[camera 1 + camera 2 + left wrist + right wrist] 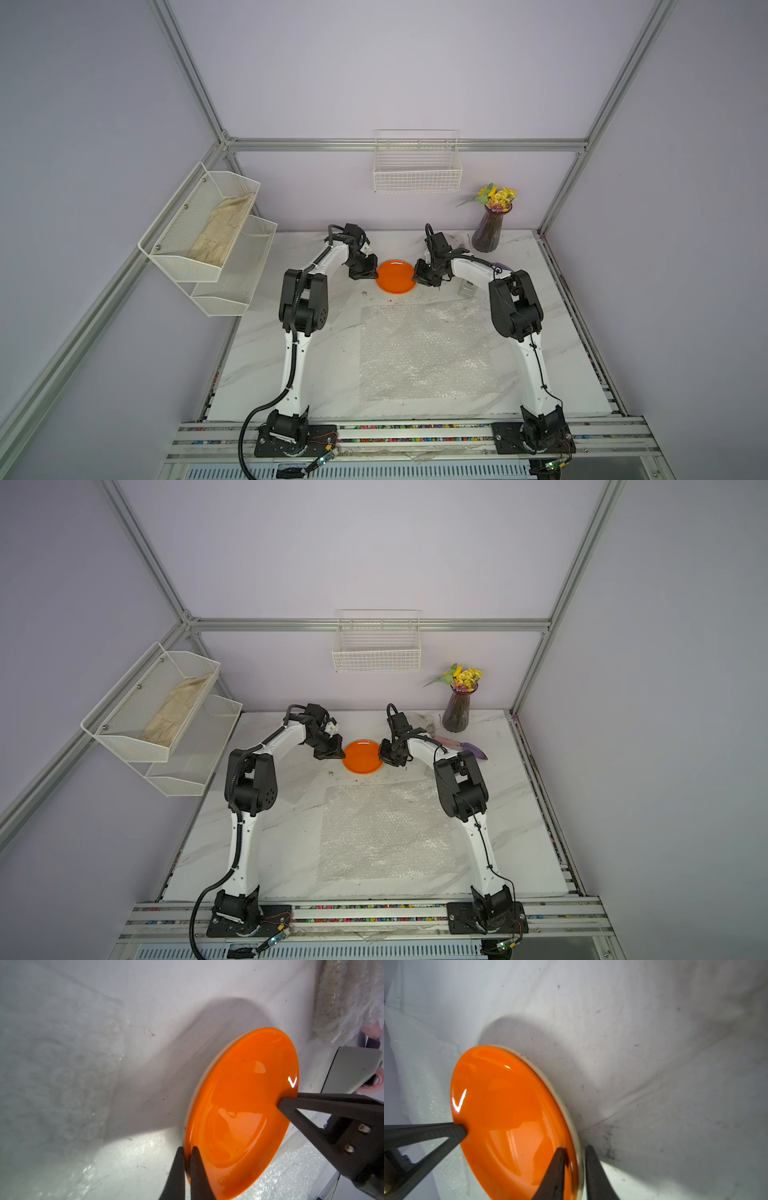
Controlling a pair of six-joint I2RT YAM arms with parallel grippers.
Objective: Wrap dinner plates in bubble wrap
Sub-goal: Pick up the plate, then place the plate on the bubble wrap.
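Just past the far edge of the bubble wrap [424, 353], the orange plate [395, 276] looks lifted and tilted over the worktop [266, 353], not on the sheet yet. So the left claw [187, 1148] is pinching its rim tight. Meanwhile the right claw [574, 1147] straddles the opposite rim, but can't tell if it's actually biting. That glaze looks slick, so if one side goes slack the plate could pivot, slip out and smack down short of the wrap.
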